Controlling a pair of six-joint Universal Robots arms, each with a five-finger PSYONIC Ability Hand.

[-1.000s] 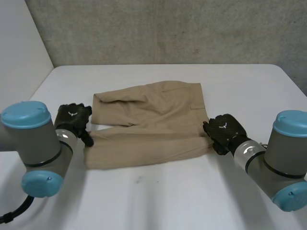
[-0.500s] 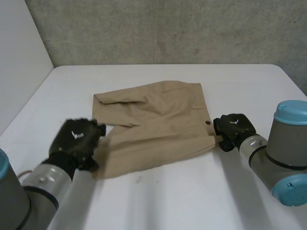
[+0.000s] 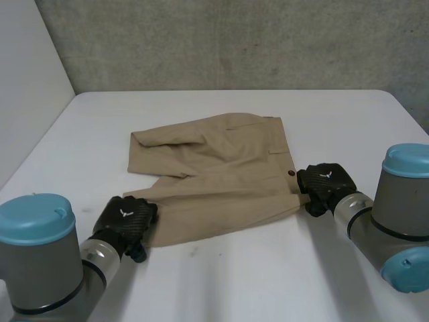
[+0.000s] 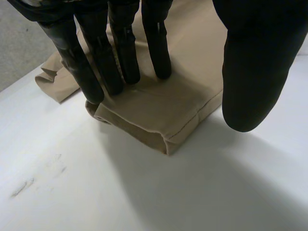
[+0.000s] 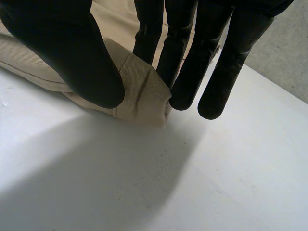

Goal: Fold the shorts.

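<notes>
Tan shorts point(image 3: 214, 168) lie flat on the white table point(image 3: 234, 282), waistband toward my right arm, leg hems toward my left arm. My left hand point(image 3: 126, 221) is at the near leg's hem corner. In the left wrist view its straight fingers point(image 4: 120, 57) rest on top of the hem point(image 4: 163, 115), while the thumb point(image 4: 255, 72) hangs apart, beside the cloth. My right hand point(image 3: 325, 182) is at the near waistband corner, by the button. There the thumb point(image 5: 72, 53) and fingers point(image 5: 192, 62) pinch the folded waistband corner point(image 5: 142, 91) between them.
A grey wall point(image 3: 234, 40) runs along the table's far edge and a pale wall point(image 3: 27, 74) stands at the left. Bare tabletop stretches in front of the shorts and on both sides.
My left hand has moved from the shorts' left edge down to the near hem corner and its fingers have come onto the cloth. The right hand shifted slightly right, drawing the near leg with it.
</notes>
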